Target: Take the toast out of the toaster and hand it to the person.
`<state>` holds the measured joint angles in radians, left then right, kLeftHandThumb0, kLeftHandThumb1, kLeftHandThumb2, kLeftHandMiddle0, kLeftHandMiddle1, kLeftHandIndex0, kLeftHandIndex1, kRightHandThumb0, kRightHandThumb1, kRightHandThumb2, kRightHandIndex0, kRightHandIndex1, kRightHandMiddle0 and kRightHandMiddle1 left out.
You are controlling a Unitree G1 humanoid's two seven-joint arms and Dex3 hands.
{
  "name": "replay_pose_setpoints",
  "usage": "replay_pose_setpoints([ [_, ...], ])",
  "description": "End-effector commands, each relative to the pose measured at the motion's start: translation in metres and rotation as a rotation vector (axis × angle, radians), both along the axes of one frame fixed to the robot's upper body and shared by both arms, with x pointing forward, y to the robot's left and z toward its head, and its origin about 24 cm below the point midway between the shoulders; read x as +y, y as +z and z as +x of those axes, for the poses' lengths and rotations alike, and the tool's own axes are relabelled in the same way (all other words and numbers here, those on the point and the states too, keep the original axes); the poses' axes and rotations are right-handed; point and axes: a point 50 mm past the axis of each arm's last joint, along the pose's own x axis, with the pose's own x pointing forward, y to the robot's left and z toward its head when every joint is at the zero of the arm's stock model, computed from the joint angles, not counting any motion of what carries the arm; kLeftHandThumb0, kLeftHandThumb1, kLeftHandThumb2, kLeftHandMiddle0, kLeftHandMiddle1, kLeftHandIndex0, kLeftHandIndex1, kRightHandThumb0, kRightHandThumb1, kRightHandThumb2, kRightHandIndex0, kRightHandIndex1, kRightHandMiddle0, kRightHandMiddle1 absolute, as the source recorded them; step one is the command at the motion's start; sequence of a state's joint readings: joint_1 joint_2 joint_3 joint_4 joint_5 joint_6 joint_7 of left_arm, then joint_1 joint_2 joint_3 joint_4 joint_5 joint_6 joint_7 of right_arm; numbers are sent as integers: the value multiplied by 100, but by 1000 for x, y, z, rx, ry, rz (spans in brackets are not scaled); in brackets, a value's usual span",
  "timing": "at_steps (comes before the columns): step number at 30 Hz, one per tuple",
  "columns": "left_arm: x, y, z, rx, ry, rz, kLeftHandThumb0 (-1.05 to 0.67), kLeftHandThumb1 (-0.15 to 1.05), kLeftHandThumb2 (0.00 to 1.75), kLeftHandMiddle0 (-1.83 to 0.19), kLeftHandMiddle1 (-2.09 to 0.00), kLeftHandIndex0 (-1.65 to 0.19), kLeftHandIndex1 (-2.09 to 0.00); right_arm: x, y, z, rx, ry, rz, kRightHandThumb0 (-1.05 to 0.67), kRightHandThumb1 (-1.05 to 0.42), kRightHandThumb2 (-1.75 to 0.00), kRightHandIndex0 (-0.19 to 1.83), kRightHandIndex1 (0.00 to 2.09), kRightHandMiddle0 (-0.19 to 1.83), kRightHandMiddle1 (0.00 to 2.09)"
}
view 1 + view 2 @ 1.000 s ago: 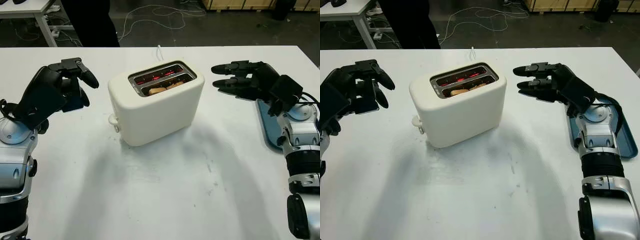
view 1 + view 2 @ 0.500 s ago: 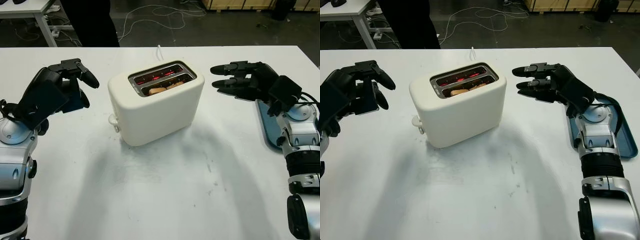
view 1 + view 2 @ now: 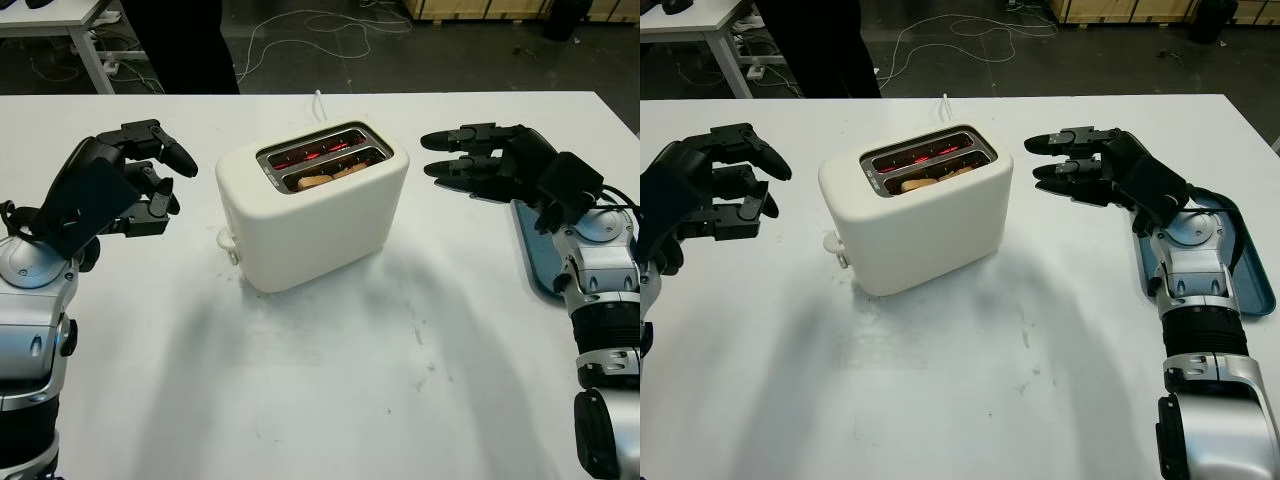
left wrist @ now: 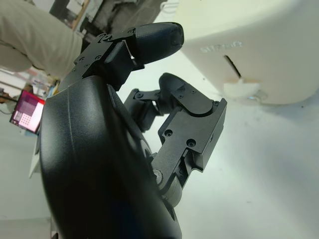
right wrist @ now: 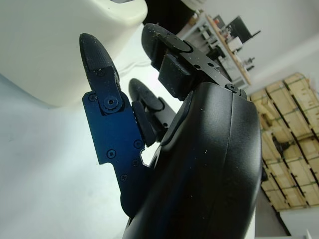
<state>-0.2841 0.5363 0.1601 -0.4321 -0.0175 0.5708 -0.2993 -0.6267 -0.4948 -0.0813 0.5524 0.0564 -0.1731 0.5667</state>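
Across the white table (image 3: 330,400), the biggest thing is the cream toaster (image 3: 312,215), standing near the middle with its two slots facing up and the elements glowing red inside. Beyond the far edge stands a person (image 3: 180,40), of whom dark trouser legs are visible. At the robot's right a blue tray (image 3: 1250,290) lies flat near the table edge, partly under the forearm. The left hand (image 3: 110,185) hangs above the table to the left of the toaster, well apart from it, holding nothing, its fingers loosely bent toward the toaster's side. The right hand (image 3: 1095,165) is raised on the other side, near the toaster's upper corner but not touching, empty, with fingers stretched out toward it. Smallest of all, the toast (image 3: 335,175) sits sunk in the nearer slot, only its brown top edge showing. By my reading nothing of the task is done yet: the toast is not lifted, no hand has reached the slots, and the whole of the extraction and the handover remains.
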Motion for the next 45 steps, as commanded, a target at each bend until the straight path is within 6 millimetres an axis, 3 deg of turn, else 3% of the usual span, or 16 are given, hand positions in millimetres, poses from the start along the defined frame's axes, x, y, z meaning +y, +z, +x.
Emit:
replay_pose_setpoints([
  [1,-1,3,1,-26,-1,6,-2,68,126,-69,-155,-56,-144,0,0,0,-6,1,-4,-49,-82,0,86,0,79,0],
  [22,-1,4,1,-19,0,-6,2,74,121,-71,-153,-56,-141,0,0,0,-14,2,1,-49,-82,0,87,0,80,0],
  [45,-1,6,2,-24,-3,7,3,67,125,-72,-152,-58,-143,0,-1,0,-7,-1,-2,-51,-82,0,87,0,80,0],
])
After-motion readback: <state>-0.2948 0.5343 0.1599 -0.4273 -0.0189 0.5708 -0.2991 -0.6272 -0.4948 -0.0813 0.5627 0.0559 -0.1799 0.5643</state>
